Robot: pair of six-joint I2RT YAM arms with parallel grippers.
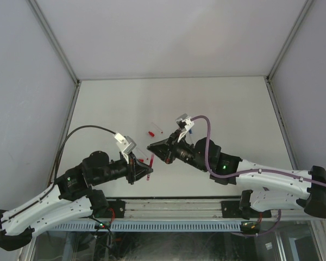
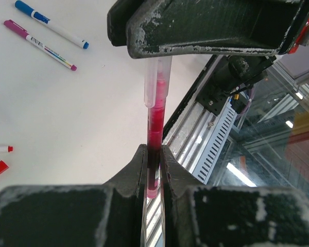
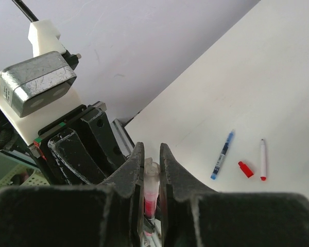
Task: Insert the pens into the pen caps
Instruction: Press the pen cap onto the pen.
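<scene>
A magenta pen (image 2: 154, 135) stands between my two grippers, above the table, in from its near edge. My left gripper (image 2: 154, 154) is shut on its lower barrel. The pen's upper end sits inside a pale translucent pen cap (image 3: 152, 174), and my right gripper (image 3: 152, 150) is shut on that cap. From above, the left gripper (image 1: 145, 171) and right gripper (image 1: 151, 147) meet tip to tip with the pen (image 1: 150, 162) between them. On the table lie a blue pen (image 2: 51, 24), a second magenta pen (image 2: 39, 45), a red pen (image 3: 262, 159) and a loose red cap (image 3: 245, 169).
The metal rail with its slotted cable duct (image 2: 216, 128) runs along the table's near edge. The loose pens lie mid-table behind the right wrist (image 1: 182, 128). White walls enclose the table on three sides.
</scene>
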